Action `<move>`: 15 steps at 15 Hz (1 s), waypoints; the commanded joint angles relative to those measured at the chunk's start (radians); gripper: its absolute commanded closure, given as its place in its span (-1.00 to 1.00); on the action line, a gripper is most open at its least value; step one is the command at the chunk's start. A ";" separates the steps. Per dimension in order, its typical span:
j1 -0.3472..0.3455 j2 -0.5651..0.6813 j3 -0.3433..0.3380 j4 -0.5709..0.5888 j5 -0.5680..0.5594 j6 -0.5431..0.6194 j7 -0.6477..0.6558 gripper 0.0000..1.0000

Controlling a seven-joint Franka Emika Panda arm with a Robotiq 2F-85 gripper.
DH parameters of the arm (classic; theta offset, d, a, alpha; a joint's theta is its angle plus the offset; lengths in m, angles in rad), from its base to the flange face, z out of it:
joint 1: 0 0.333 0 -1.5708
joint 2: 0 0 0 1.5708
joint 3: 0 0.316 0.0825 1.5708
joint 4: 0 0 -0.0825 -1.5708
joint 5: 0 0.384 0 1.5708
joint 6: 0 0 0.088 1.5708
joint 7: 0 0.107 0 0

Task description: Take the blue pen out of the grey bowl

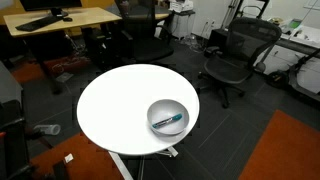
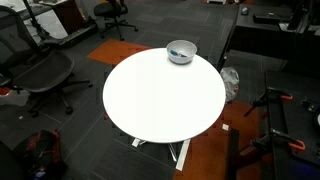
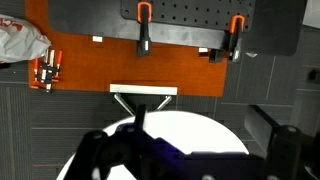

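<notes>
The grey bowl (image 1: 167, 117) stands on the round white table (image 1: 115, 105), near its edge. The blue pen (image 1: 170, 121) lies slanted inside the bowl. In an exterior view the bowl (image 2: 181, 51) sits at the table's far edge (image 2: 150, 100), with a small teal spot of the pen (image 2: 179, 50) inside. The arm shows in only one exterior view, dark near the top right edge. In the wrist view my gripper (image 3: 185, 165) is a dark, blurred shape along the bottom, its fingers spread wide apart and empty, above the table's white top (image 3: 190, 128). The bowl and pen are out of the wrist view.
Black office chairs (image 1: 235, 55) and a wooden desk (image 1: 60, 20) stand around the table. Another chair (image 2: 40, 75) is beside it. An orange floor mat (image 3: 130, 70) and a black pegboard with clamps (image 3: 190, 20) lie beyond the table.
</notes>
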 commanded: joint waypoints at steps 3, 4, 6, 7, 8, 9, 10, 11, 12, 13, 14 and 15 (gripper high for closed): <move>-0.012 0.002 0.012 0.001 0.008 -0.001 -0.006 -1.00; -0.012 0.002 0.012 0.001 0.008 -0.001 -0.006 -1.00; -0.012 0.002 0.012 0.001 0.008 -0.001 -0.006 -1.00; -0.012 0.002 0.012 0.001 0.008 -0.001 -0.006 -1.00; -0.012 0.002 0.012 0.001 0.008 -0.001 -0.006 -1.00; -0.012 0.013 0.012 0.005 0.005 0.008 -0.005 -1.00; -0.012 0.041 0.014 0.018 0.003 0.032 0.005 -1.00; -0.012 0.055 0.015 0.025 0.000 0.050 0.008 -1.00; -0.013 0.078 0.017 0.037 -0.005 0.072 0.013 -1.00; -0.014 0.097 0.018 0.048 -0.010 0.093 0.014 -1.00; -0.016 0.121 0.019 0.063 -0.013 0.113 0.014 -1.00; -0.018 0.146 0.018 0.080 -0.014 0.131 0.015 -1.00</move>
